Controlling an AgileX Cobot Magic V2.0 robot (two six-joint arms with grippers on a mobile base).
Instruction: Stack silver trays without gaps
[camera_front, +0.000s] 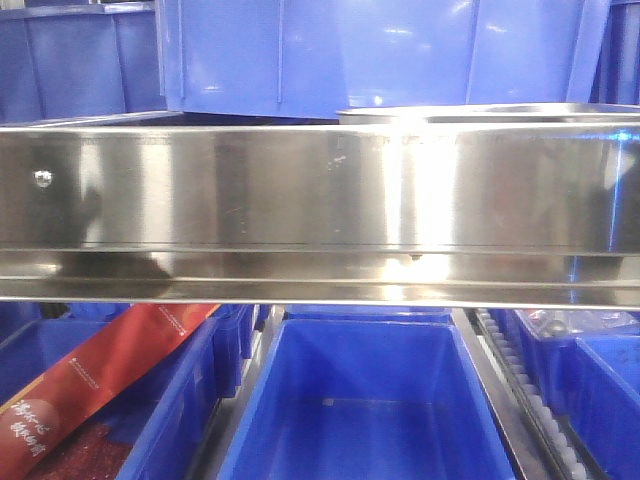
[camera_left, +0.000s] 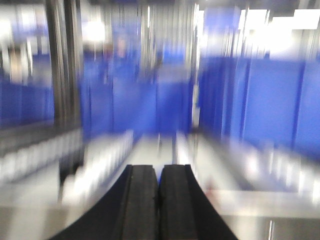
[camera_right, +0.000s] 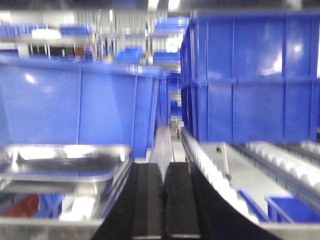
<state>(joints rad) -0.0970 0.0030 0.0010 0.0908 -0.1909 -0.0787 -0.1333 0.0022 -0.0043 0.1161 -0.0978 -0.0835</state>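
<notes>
Just left of the closed right pincer (camera_right: 163, 200), one silver tray (camera_right: 65, 165); left pincer (camera_left: 159, 200) seemingly closed too, blurred.

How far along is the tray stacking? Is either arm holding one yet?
Done: no finished stack shows. One silver tray sits left of the right gripper; whether others nest under it is unclear. In hand: nothing. The right gripper and the left gripper are both shut and empty, and the left view is blurred. Left: apparently the whole job, grasping a tray and seating it flush.
</notes>
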